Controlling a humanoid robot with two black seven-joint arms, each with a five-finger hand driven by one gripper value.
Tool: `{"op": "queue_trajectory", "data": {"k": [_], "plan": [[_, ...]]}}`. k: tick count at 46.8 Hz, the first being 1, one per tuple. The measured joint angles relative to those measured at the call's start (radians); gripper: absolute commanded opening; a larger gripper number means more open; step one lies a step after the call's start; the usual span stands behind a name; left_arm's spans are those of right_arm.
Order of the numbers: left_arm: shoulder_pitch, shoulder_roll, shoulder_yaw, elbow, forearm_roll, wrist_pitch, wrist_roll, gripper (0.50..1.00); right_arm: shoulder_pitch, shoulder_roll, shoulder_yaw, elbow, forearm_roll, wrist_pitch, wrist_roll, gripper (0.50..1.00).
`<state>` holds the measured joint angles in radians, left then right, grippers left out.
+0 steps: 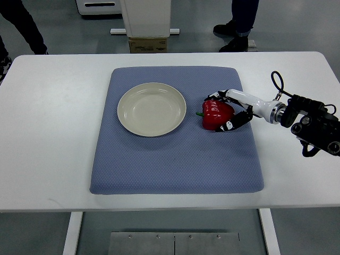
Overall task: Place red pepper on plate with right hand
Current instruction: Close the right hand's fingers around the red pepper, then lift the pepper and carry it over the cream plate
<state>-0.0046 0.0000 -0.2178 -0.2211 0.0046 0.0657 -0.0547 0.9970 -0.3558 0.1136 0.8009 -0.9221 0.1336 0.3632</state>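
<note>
A: Fingers?
B: Curled round red pepper, gripping it. Right hand, arm in from rt edge.
A: Pepper vs plate?
B: Just rt of plate, not touching, sitting on blue mat.
A: Plate?
B: Centre-left on same mat, atop white table.
A: Beyond plate?
B: Legs + shoes of a person past far table edge.

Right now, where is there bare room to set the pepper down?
The plate is bare. The mat is free along its near half and left of the plate. It is crowded only on the plate's right, where the right hand wraps the pepper.
</note>
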Motion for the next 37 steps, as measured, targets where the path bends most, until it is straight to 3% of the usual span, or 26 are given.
{"op": "queue_trajectory", "data": {"k": [4,8,10,11,19,28,37], "plan": [[0.0,0.0,0.0,0.0,0.0,0.0,0.0,1.0,0.0,0.003,0.0,0.0,0.0,0.0,0.0,0.774],[0.0,0.0,0.0,0.0,0.0,0.0,0.0,1.0,0.0,0.003,0.0,0.0,0.0,0.0,0.004,0.632],[0.0,0.0,0.0,-0.001,0.0,0.0,0.0,1.0,0.001,0.003,0.0,0.0,0.0,0.0,0.006,0.523],[0.0,0.0,0.0,-0.001,0.0,0.0,0.0,1.0,0.001,0.003,0.0,0.0,0.0,0.0,0.007,0.5],[0.0,0.0,0.0,-0.001,0.0,0.0,0.0,1.0,0.011,0.003,0.004,-0.002,0.003,-0.002,0.009,0.5],[0.0,0.0,0.0,0.0,0.0,0.0,0.0,1.0,0.012,0.003,0.015,-0.006,0.018,-0.075,0.007,0.5],[0.0,0.0,0.0,0.0,0.0,0.0,0.0,1.0,0.044,0.006,0.017,-0.005,0.032,-0.08,-0.006,0.5]]}}
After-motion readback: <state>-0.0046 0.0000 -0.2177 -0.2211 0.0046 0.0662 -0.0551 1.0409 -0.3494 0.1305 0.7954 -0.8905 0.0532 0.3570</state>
